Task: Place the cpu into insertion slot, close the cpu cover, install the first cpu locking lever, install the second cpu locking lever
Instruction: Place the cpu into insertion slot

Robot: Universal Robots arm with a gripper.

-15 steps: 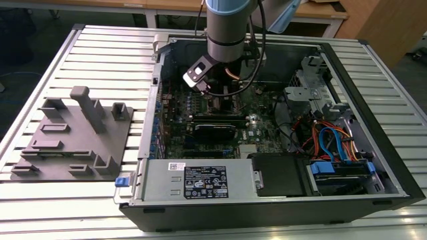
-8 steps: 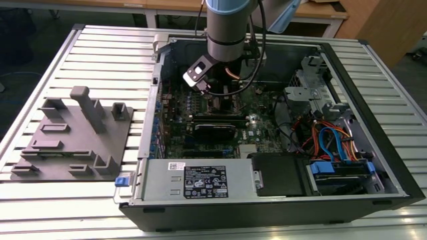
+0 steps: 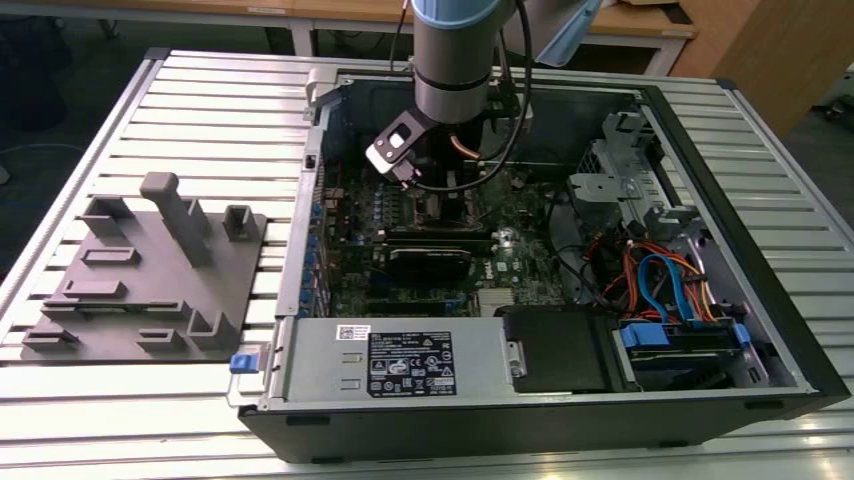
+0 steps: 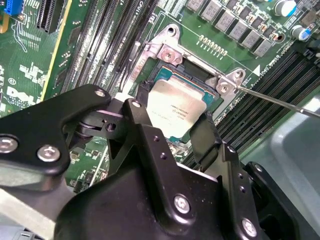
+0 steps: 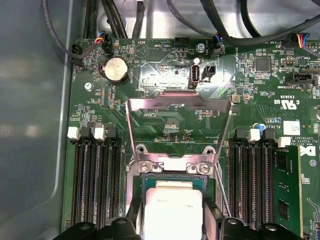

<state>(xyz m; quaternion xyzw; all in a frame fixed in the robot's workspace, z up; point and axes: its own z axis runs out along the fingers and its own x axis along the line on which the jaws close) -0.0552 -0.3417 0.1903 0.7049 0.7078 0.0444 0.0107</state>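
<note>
Placement step in hand: my tool is part open around the cpu, which lies in the insertion slot. The cpu cover stands open; closing it and both locking levers are not yet done.

Open case lies flat on slatted table. Grey PSU sits along the wall nearest the camera, with a black bay just beside it. Orange and blue cables are bundled past the bay. Metal drive cage is on the exterior view's right. Long black card lies mid-case. Grey fixture block with upright posts is on the table at the exterior view's left, apart from the case. Blue clip is at the case corner by the PSU.

First wrist view: coin cell; memory slots in two banks, white latches at their ends; black cables over the board edge.

Second wrist view: row of grey chokes, capacitors next to them.
</note>
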